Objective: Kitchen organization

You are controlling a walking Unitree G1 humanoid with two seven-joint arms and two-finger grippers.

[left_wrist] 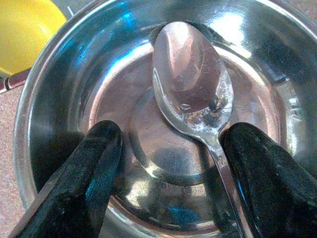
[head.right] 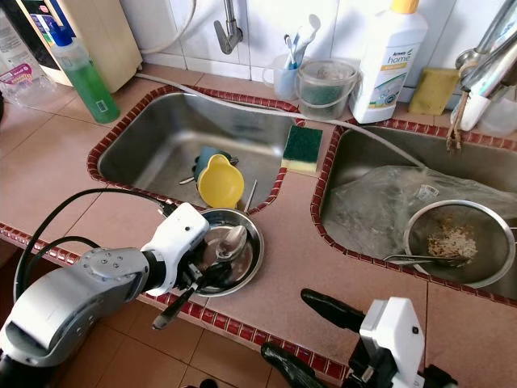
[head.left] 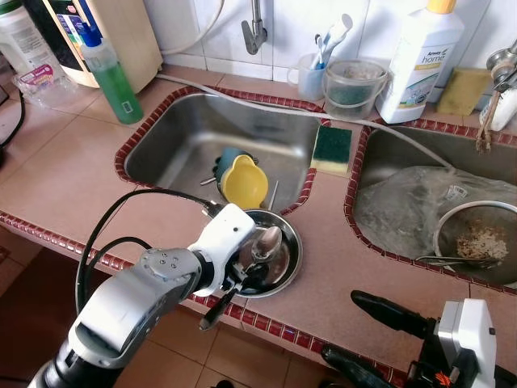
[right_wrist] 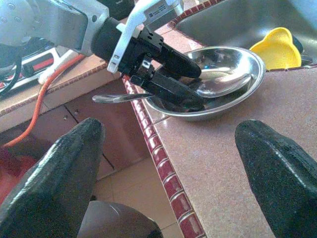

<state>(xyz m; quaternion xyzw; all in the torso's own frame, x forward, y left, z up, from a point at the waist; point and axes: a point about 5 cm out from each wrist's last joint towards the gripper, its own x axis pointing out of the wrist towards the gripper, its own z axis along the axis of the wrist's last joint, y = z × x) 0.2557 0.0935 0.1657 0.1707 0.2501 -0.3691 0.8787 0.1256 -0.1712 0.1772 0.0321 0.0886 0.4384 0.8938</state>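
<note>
My left claw sits apart astride the shiny metal spoon, which lies in the round steel bowl at the worktop's front edge. My right claw hovers apart beside it.

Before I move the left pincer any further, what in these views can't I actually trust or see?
- Spoon handle: head views, partly covered by the left pincer; left wrist view, cut by the frame edge.
- Grip on the spoon: unclear; in the left wrist view the fingers sit apart either side of it.
- Blue item behind the yellow cup: mostly hidden by it.
- Strainer contents: too small to identify.
</note>
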